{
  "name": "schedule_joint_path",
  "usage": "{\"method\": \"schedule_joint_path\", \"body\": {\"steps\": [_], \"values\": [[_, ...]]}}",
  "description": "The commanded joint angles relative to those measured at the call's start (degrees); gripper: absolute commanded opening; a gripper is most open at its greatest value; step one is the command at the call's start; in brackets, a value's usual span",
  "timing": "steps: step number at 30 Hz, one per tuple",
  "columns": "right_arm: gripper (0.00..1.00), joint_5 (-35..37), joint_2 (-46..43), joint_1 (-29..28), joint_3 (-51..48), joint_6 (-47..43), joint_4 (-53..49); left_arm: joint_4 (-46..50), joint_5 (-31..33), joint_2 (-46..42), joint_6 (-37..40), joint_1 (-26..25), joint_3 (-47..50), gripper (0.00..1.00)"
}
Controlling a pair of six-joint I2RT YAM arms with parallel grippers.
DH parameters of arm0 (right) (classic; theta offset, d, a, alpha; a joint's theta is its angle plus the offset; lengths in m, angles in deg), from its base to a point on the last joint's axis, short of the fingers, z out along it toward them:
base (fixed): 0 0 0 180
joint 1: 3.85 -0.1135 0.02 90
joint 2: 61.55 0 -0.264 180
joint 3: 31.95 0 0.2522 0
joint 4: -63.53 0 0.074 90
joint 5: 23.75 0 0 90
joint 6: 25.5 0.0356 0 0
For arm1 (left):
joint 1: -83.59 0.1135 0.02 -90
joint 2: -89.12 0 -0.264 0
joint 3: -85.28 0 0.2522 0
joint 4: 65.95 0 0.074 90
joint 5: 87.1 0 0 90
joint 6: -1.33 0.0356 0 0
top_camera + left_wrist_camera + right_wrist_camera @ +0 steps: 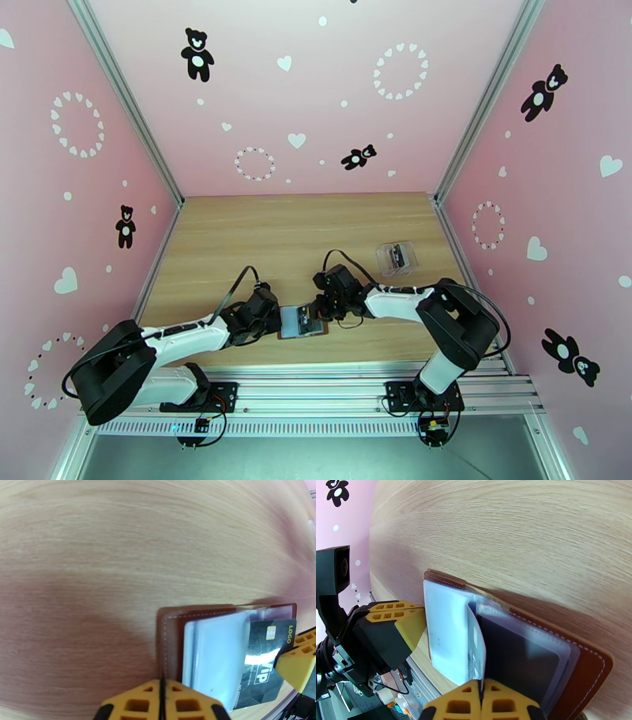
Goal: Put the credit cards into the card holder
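The brown card holder (302, 320) lies open near the table's front edge, between both grippers. In the left wrist view its leather cover (172, 638) carries greyish see-through pockets. My left gripper (162, 689) is shut on the holder's near edge. A black credit card (264, 653) with pale print sits partly under a pocket sheet. My right gripper (482, 689) is shut on that card's (513, 657) outer end, over the holder (592, 657). From above, the left gripper (278, 320) and right gripper (322, 310) face each other across the holder.
A clear plastic box (395, 257) with a dark card inside stands at the table's right, behind the right arm. The wooden table (276, 237) is bare toward the back. Pink walls close in three sides.
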Motion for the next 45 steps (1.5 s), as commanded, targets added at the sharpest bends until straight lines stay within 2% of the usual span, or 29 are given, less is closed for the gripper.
{"method": "schedule_joint_path", "body": {"steps": [1,12,20,24,32,45], "values": [[0.0,0.9,2.6,-1.1,-0.9,-0.2,-2.6,2.3,0.4,3.3,0.4,0.4,1.3,0.09],[0.01,0.6,3.3,-1.5,-0.3,0.1,-2.5,2.4,0.4,3.6,0.4,0.4,1.1,0.09],[0.34,6.5,1.3,-2.6,4.1,-3.8,-12.7,2.7,0.2,3.8,0.8,0.4,0.8,0.09],[0.39,9.0,1.3,-3.4,6.3,-4.7,-16.6,2.4,-0.1,3.8,0.7,0.4,0.9,0.09],[0.43,14.1,1.5,-5.4,9.8,-5.0,-22.8,2.3,-0.3,3.7,0.9,0.4,0.9,0.09],[0.43,16.1,1.0,-7.0,11.3,-4.3,-25.5,1.7,-0.6,3.8,0.8,0.4,1.4,0.07]]}}
